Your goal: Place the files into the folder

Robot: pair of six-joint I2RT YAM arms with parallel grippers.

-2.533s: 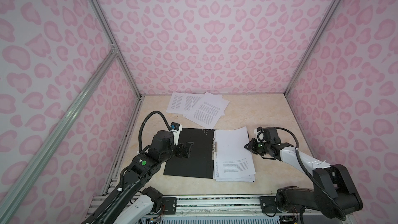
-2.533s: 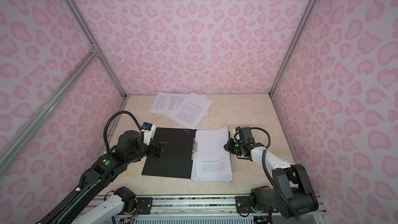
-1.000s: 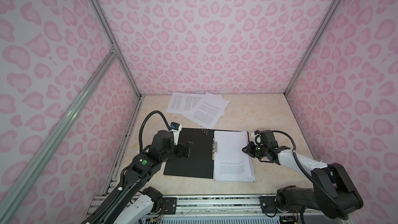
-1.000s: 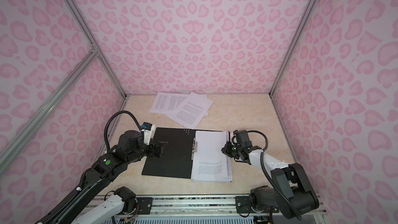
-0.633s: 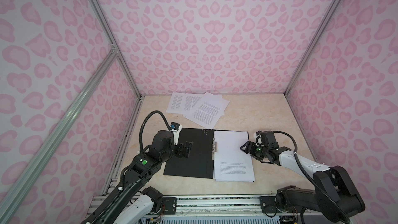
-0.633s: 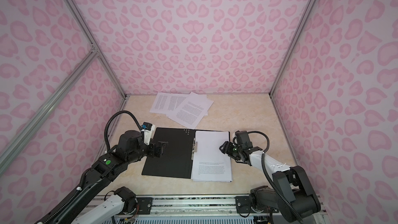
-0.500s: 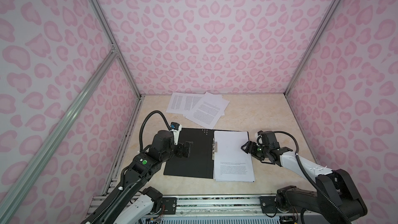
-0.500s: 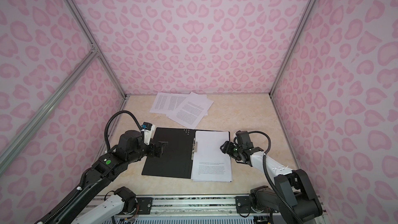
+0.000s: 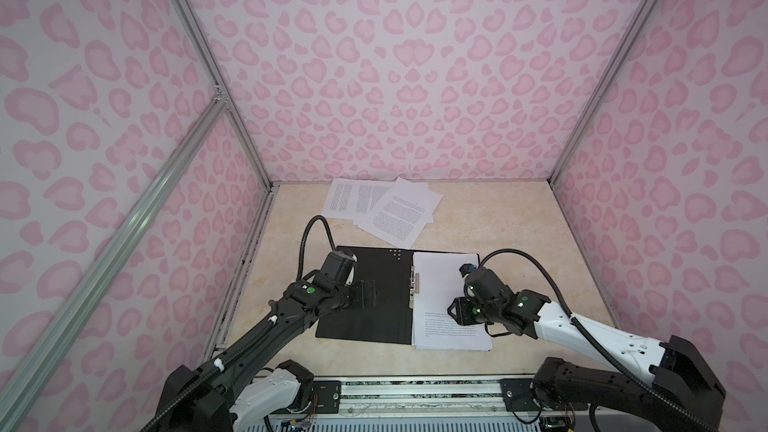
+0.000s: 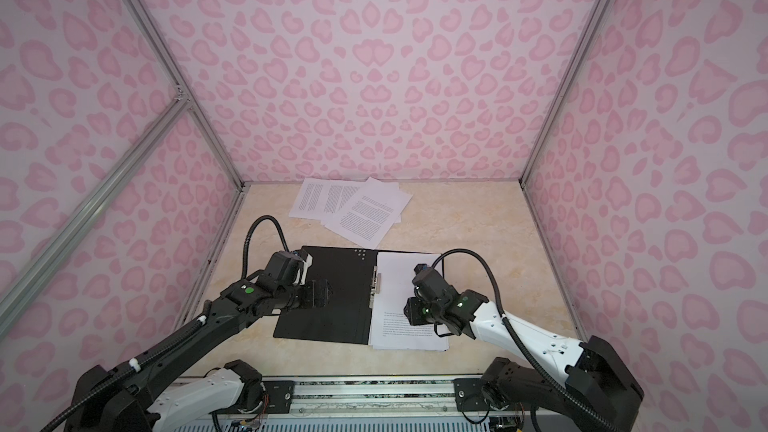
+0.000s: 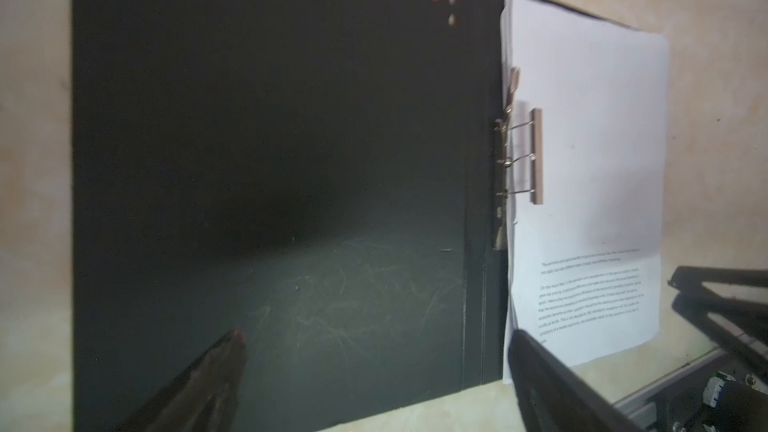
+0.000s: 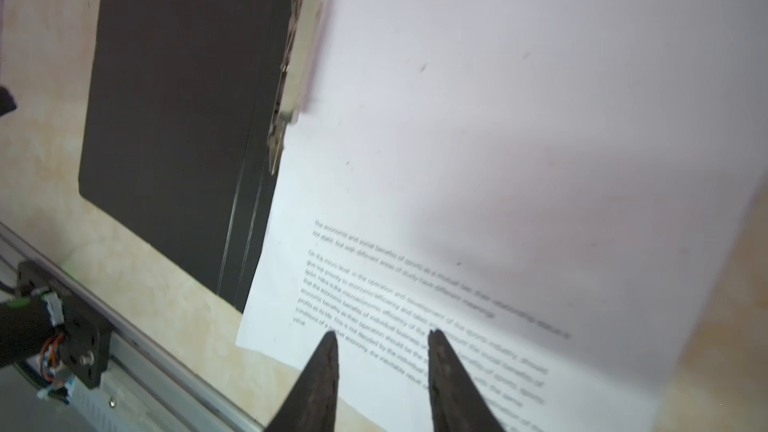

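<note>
Now the folder [image 9: 374,326] lies open, black inside up, at the front of the bench [image 9: 519,234], files [image 9: 440,280] flat on its right half by the clip [image 9: 412,290], top sheet reading "The economic and social benefits of sports"; loose files [image 9: 382,205] overlap at the far edge, the nearest one's corner reaching the folder. The left claw [image 11: 376,333] hovers spread wide over the black half; the right claw [image 12: 382,334], partly spread and pinching nothing, has moved from the stack's edge to over its print.

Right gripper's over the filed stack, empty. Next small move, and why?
Probably move the right gripper toward the front edge of the filed stack, to straighten it: its jaws are open and empty, and the stack's edges aren't quite even.
</note>
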